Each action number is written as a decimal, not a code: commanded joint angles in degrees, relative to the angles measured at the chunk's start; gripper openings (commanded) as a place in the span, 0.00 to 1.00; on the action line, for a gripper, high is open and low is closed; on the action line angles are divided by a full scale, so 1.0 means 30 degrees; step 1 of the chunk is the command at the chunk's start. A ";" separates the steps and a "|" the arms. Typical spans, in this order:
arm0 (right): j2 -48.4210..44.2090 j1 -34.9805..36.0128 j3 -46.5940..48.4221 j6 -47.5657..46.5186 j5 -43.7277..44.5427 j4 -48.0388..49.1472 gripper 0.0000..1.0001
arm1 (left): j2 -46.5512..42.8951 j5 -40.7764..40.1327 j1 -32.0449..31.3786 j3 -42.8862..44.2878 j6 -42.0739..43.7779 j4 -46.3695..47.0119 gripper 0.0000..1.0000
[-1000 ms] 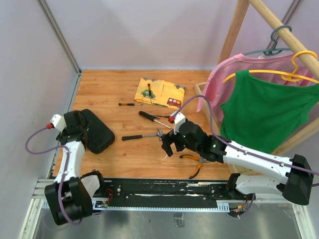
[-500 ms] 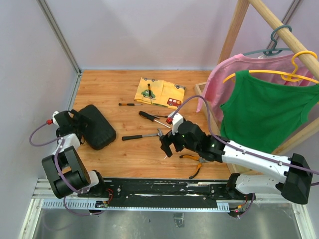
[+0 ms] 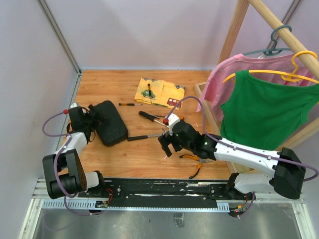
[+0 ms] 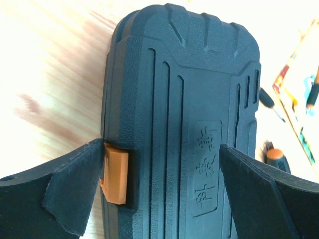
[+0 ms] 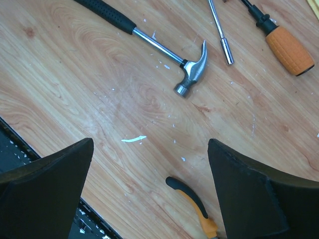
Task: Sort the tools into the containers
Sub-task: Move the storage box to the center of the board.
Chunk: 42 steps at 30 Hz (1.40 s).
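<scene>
Both jaws wide: one case (image 3: 112, 128), one hammer (image 5: 192, 72), one pliers (image 5: 189, 196).

- Black plastic case (image 3: 110, 129), oblong with rounded corners and a ribbed lid, lies shut and flat at the left of the desk (image 3: 99, 84), with a small orange latch (image 4: 114, 172) on one long edge
- Claw hammer (image 5: 149, 42) with a steel head and black grip lies flat, its handle end just beside the case
- Thin dark screwdriver (image 3: 130, 104) lies beyond the case
- Black-handled screwdriver (image 3: 148, 116) lies beyond the hammer, with an orange-handled screwdriver (image 5: 286, 42) near it
- Orange-handled pliers (image 3: 195, 167) lie nearest the front, well apart from the case
</scene>
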 commanded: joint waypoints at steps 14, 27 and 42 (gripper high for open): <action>0.0670 -0.2680 0.0542 0.0305 -0.1173 0.0051 0.98 | 0.0923 -0.0107 -0.9369 0.0751 -0.1158 0.1188 0.99; -0.1143 -0.6076 -0.1585 0.1319 -0.2093 -0.0040 0.99 | 0.2646 -0.0839 -1.4934 0.1414 -0.3211 0.2840 0.99; -0.0239 -0.9354 -0.0511 -0.0311 -0.7025 0.1588 0.99 | -0.1039 -0.4898 -1.6392 0.0215 -0.3127 0.1498 0.99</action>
